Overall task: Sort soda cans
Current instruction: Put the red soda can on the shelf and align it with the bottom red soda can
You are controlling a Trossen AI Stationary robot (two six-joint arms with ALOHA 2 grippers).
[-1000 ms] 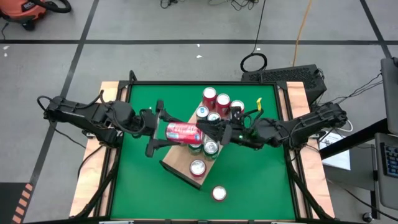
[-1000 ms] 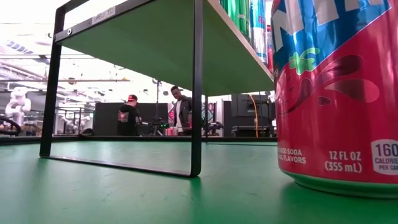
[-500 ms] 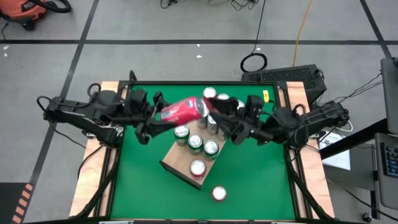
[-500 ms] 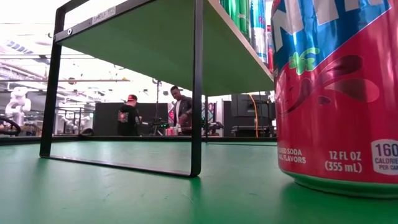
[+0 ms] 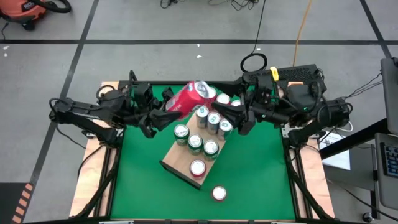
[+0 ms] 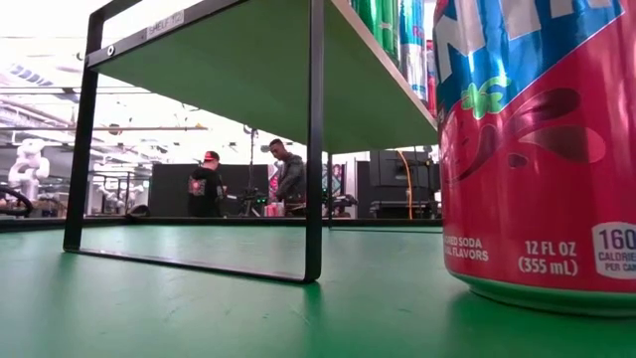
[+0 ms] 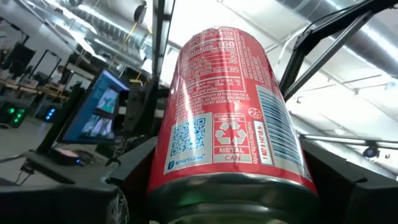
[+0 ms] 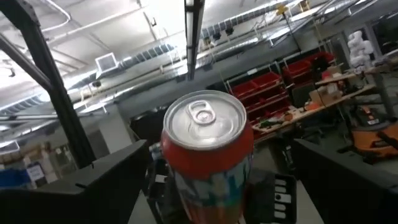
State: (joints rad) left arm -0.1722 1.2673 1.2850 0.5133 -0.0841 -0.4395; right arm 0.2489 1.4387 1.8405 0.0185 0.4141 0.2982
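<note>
- The left gripper (image 5: 163,111) pinches a red cylindrical metal soda can (image 5: 188,98), tilted, above the green table's (image 5: 261,180) far side.
- The right gripper (image 5: 219,113) has its jaws spread, the can's silver top between them, untouched.
- Other silver-topped cans (image 5: 196,142) stand on the light wooden board (image 5: 176,163).

Red soda can (image 7: 227,118) filling the middle, gripped at its lower end between the left gripper's (image 7: 230,199) dark fingers (image 7: 134,171). QR code, recycling mark and barcode facing the camera. Lit monitor (image 7: 93,112) off to one side, ceiling ducts behind.
</note>
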